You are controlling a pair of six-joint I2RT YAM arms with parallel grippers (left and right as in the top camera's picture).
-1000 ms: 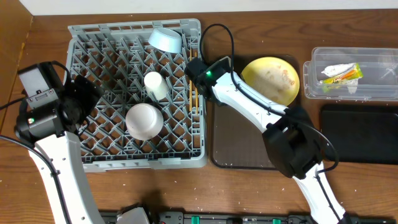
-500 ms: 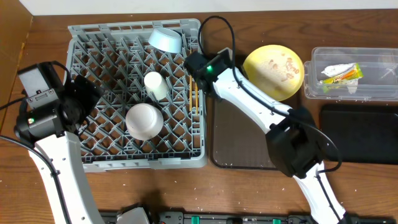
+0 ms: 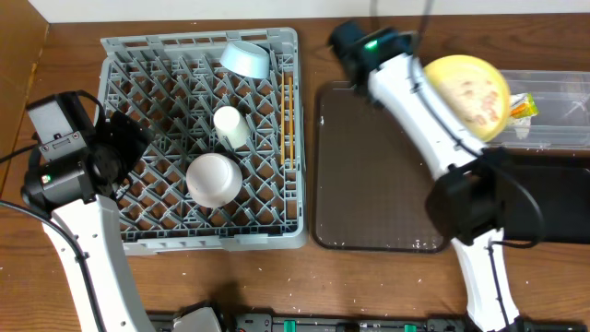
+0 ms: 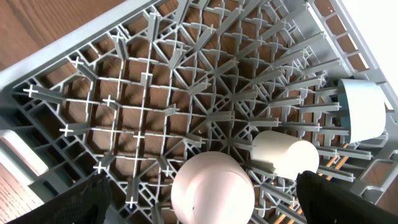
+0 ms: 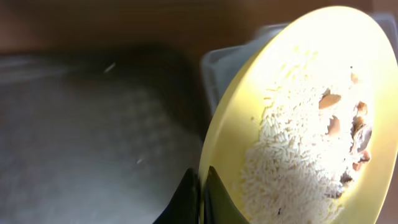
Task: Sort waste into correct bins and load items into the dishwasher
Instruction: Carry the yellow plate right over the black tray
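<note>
My right gripper (image 5: 202, 193) is shut on the rim of the pale yellow plate (image 3: 466, 97), which is tilted over the clear tub (image 3: 553, 115). Rice and food crumbs (image 5: 298, 143) stick to the plate (image 5: 249, 112). The yellow-green wrapper (image 3: 522, 106) lies in the tub; the paper wad is hidden. The grey dish rack (image 3: 129, 55) holds the blue bowl (image 3: 245, 58), cream cup (image 3: 230, 126), pinkish-white bowl (image 3: 214, 178) and chopsticks (image 3: 288, 115). My left gripper (image 4: 208, 202) is open above the pinkish-white bowl (image 4: 211, 186).
The dark brown serving tray (image 3: 373, 171) lies between the rack and the bins. The black tray (image 3: 553, 198) lies below the clear tub, partly hidden by my right arm. The tub's corner shows in the right wrist view (image 5: 217, 62).
My right gripper has lifted the plate off the brown tray and carried it right, tilting it over the clear tub. The left arm has not moved.
</note>
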